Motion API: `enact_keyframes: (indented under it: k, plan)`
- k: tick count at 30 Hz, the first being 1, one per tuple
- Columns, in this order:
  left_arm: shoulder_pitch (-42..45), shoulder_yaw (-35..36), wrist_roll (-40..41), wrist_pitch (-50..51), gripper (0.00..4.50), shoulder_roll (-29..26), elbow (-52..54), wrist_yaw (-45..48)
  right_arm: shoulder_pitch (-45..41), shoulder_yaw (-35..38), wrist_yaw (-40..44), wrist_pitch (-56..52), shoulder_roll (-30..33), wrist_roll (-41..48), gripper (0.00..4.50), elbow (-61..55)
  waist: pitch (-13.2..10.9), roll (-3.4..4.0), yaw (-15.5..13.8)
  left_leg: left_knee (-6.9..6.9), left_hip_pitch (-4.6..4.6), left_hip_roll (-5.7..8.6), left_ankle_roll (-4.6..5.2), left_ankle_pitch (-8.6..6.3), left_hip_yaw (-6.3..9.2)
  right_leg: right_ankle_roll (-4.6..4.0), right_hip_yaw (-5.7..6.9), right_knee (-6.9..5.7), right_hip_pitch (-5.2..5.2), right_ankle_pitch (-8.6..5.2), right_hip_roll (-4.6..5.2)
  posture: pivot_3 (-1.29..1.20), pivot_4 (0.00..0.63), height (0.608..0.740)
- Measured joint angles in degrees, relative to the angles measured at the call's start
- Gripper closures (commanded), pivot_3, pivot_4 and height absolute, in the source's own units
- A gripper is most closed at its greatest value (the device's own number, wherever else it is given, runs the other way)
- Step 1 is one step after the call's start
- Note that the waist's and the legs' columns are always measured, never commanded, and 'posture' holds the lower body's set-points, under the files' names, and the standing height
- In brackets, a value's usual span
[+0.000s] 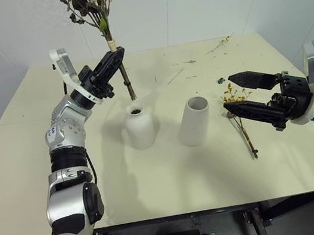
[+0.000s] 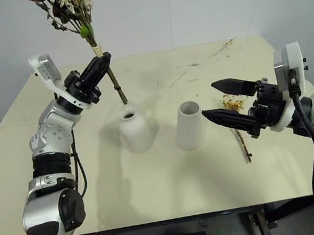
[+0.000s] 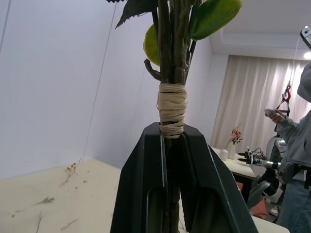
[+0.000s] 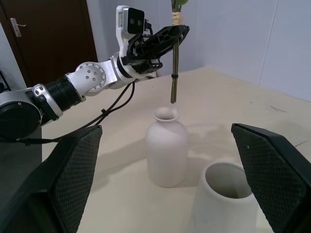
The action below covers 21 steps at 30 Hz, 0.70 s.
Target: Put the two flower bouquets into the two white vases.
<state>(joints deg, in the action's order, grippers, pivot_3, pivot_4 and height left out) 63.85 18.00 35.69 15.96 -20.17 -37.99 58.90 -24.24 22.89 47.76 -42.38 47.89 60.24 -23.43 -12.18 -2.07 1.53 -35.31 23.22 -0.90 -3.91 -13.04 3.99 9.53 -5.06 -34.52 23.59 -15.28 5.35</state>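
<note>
My left gripper (image 1: 115, 57) is shut on the stems of the large bouquet (image 1: 88, 2), which stands upright with pink roses, cream sprigs and green leaves. Its stem ends (image 4: 173, 73) hang just above the mouth of the rounded white vase (image 1: 139, 126). A raffia binding (image 3: 172, 109) sits right above the fingertips. The tapered wide-mouthed vase (image 1: 195, 122) stands to the right of the rounded one. The small yellow-orange sprig (image 1: 239, 115) lies on the table further right. My right gripper (image 1: 229, 92) hovers over the sprig, open and holding nothing.
The cream table (image 1: 169, 188) carries loose twigs and debris (image 1: 220, 44) at its far right. White walls stand behind it. A person (image 3: 296, 145) stands off to the side in the left wrist view. A dark door (image 4: 43, 34) is behind my left arm.
</note>
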Motion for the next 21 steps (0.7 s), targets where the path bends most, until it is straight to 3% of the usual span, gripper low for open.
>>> enact_keyframes:
  k: [21]
  plan:
    - [-7.1, -5.5, -4.5, -0.4, 4.42, -0.2, 4.3, 0.1, 0.2, 0.0, -0.6, 1.1, 0.0, -0.6, 0.00, 0.0, 0.0, 0.00, 0.0, 0.00, 0.00, 0.00, 0.00, 0.00, 0.00, -0.01, 0.00, 0.02, 0.00, -0.01, 0.00, 0.00, 0.150, 0.740]
